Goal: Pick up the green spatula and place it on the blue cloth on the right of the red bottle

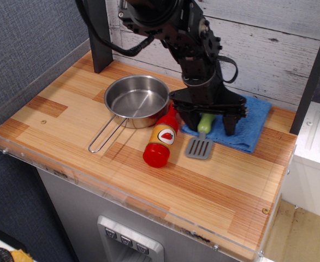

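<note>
So, on my screen I count one spatula [202, 138], one cloth [248, 124], one bottle [161, 140] and one pan [136, 100] — all on the wooden table [67, 114]. The spatula lies with its green handle on the front-left part of the cloth and its grey slotted blade off the cloth, flat on the wood. Its long axis runs from back to front, only a little tilted; the blade points toward the front edge, the handle toward the wall. It is just to the right of the bottle, not touching it as far as I can see. The bottle lies on its side, with the neck end against the pan's rim. The gripper [209, 124] stands over the handle with its two fingers [229, 124] spread wide, one on each side — the handle sits between them and neither finger presses on it.
</note>
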Available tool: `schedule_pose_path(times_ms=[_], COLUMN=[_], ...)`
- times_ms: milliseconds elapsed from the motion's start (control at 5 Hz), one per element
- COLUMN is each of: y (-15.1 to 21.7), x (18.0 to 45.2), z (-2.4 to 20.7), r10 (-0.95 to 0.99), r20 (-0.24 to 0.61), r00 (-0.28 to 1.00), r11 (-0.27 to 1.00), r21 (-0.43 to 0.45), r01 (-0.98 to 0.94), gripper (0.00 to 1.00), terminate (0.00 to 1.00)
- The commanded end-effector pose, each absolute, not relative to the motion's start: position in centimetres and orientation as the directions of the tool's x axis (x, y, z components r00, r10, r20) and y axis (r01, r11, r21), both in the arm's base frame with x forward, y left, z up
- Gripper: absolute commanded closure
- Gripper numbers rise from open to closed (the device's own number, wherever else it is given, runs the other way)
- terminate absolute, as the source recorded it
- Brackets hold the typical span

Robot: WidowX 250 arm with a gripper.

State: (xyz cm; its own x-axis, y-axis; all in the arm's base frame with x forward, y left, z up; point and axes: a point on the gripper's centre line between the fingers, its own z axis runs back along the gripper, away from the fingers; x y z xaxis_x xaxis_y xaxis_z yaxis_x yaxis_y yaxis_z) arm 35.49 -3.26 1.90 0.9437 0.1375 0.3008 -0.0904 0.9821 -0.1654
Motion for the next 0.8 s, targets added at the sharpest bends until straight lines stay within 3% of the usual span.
schedule_pose_path(times_ms=[0,600], y=[0.2,2.9], x=[35.7,33.5], z=[10.6,18.2], r10=[0.168,0.214], r20=[0.435,0.533], r00=[0.885,0.819], r11=[0.979,0.971], r21=[-0.18,-0.204], r01=[-0.097,-0.122], gripper=[0.0,0.0], terminate=[0.0,0.0])
